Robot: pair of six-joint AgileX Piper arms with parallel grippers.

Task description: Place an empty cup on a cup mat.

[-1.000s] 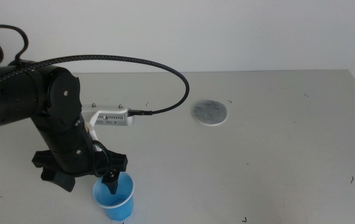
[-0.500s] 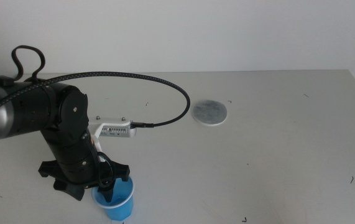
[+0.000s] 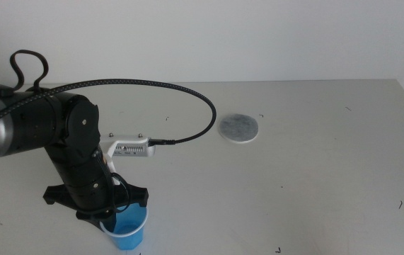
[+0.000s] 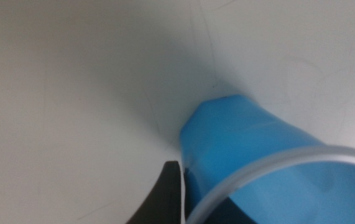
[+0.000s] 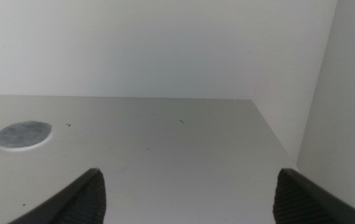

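Observation:
The blue cup point(image 3: 127, 232) stands near the table's front edge at the left, and fills the lower right of the left wrist view point(image 4: 258, 149). My left gripper point(image 3: 119, 212) is down over its rim and shut on the cup's wall. One finger point(image 4: 167, 198) presses the outside; the other shows inside the cup. The cup looks empty. The speckled grey cup mat point(image 3: 239, 128) lies far off to the back right, and also shows in the right wrist view point(image 5: 22, 135). My right gripper point(image 5: 186, 199) is open and empty, out of the middle view.
The left arm's black cable point(image 3: 187, 92) arcs over the grey table point(image 3: 315, 163). The table's right edge point(image 5: 276, 140) runs beside a white wall.
The left arm has sunk lower over the cup. The cup has shifted slightly left with the gripper. The mat has not moved.

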